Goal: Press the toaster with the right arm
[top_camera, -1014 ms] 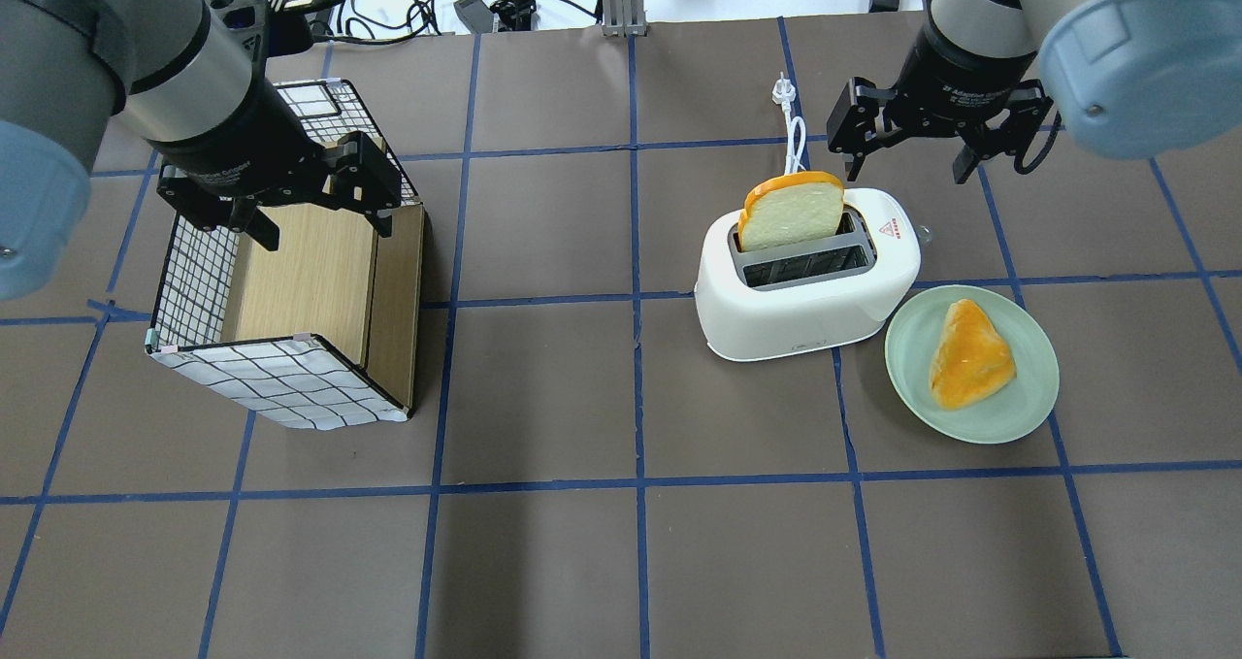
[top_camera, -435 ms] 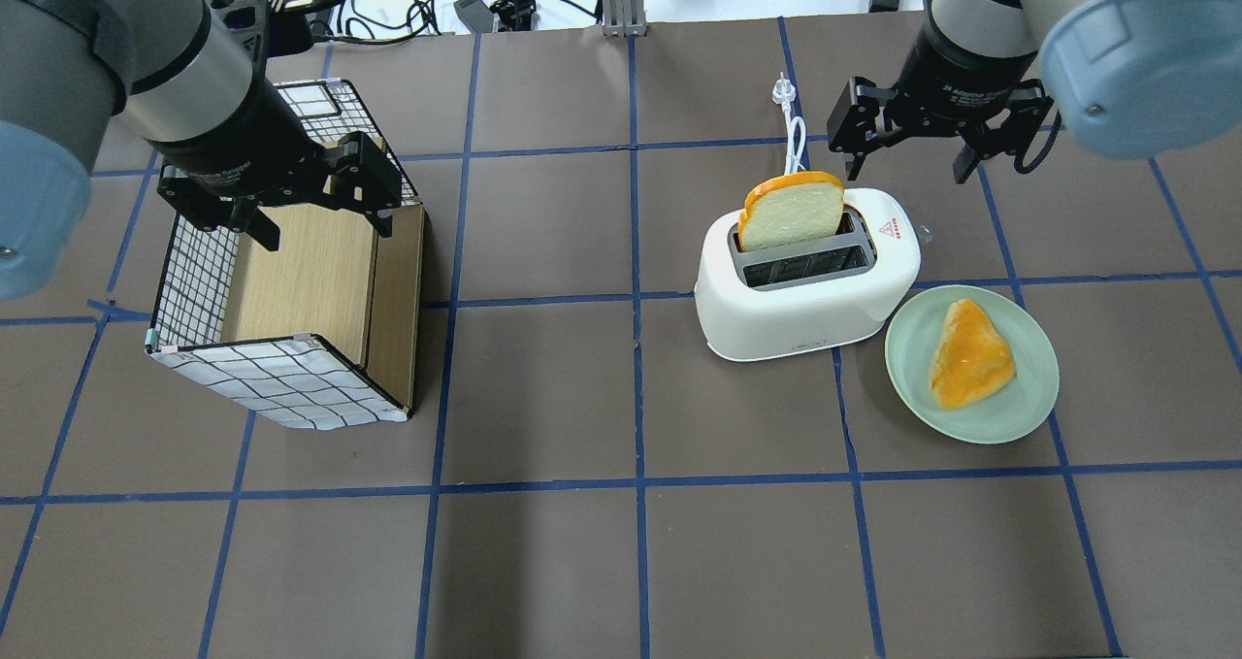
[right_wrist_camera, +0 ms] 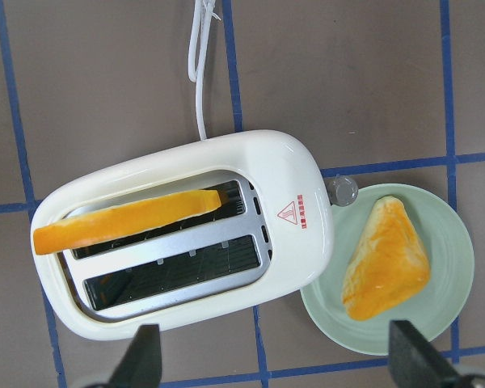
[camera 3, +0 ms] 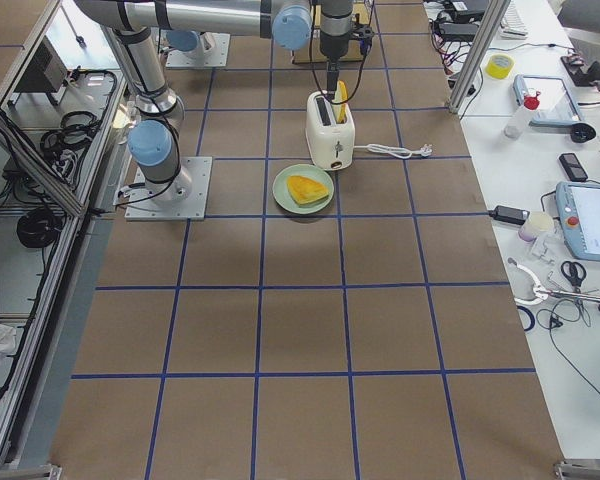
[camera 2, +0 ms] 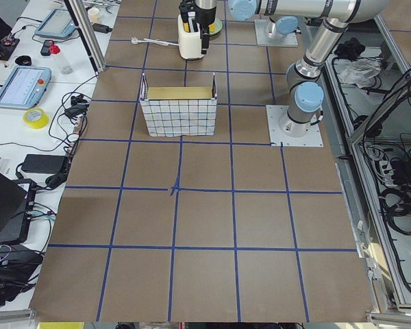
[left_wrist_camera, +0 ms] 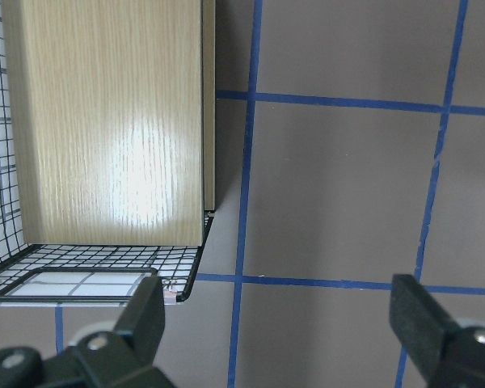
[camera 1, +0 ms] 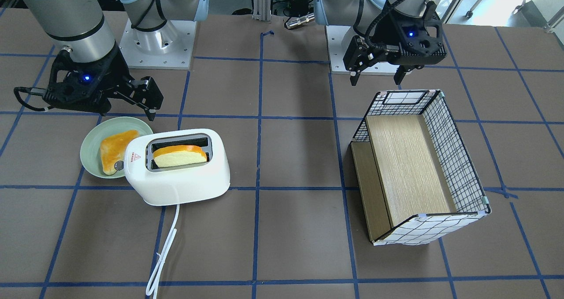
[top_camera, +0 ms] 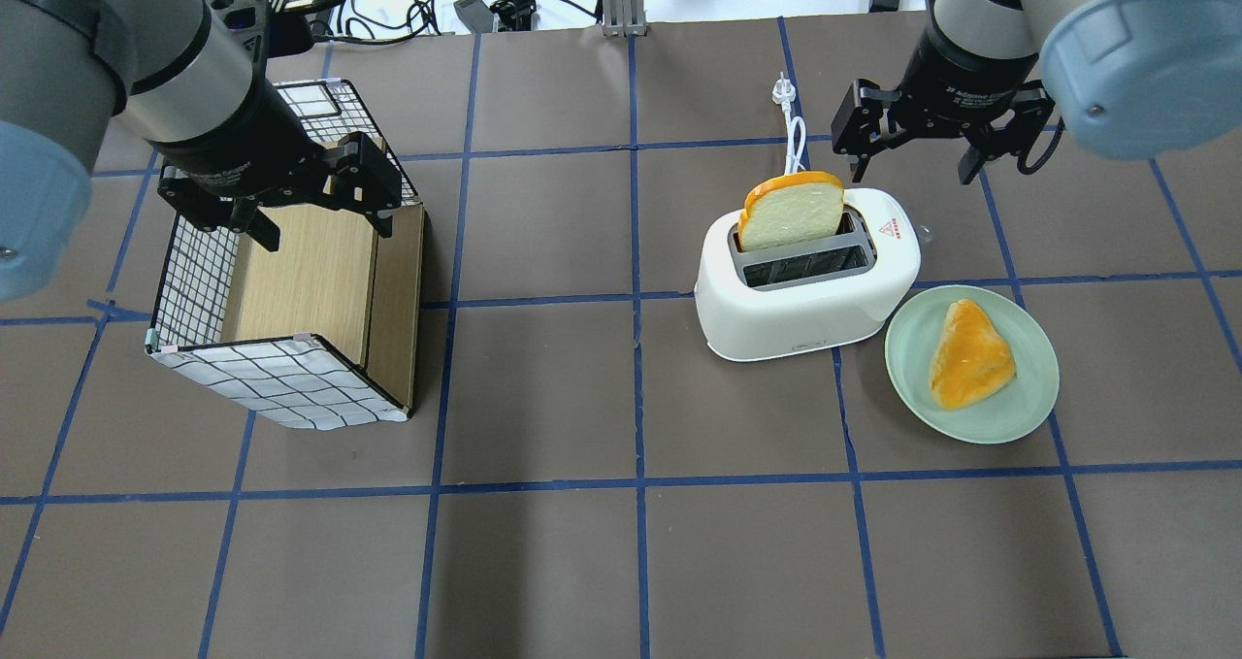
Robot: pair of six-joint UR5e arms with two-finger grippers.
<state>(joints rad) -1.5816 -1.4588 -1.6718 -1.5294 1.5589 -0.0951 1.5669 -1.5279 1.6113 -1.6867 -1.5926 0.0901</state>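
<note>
The white toaster (top_camera: pixel 805 300) stands right of the table's middle, with a bread slice (top_camera: pixel 791 214) upright in its far slot. It also shows in the front view (camera 1: pixel 176 184) and the right wrist view (right_wrist_camera: pixel 283 170). Its silver knob (right_wrist_camera: pixel 342 190) is on the end next to the green plate. My right gripper (top_camera: pixel 914 174) is open and empty. It hovers above and just beyond the toaster's knob end, touching nothing, and also shows in the front view (camera 1: pixel 99 109). My left gripper (top_camera: pixel 325 235) is open and empty above the checked basket.
A green plate (top_camera: pixel 1029 397) with an orange pastry (top_camera: pixel 970 353) sits against the toaster's knob end. The white cord (top_camera: pixel 796 140) runs from the toaster toward the table's far edge. A checked wire basket (top_camera: pixel 291 378) with a wooden liner stands at the left.
My right gripper has barely moved in the overhead view. The left arm, toaster and plate have not moved.
</note>
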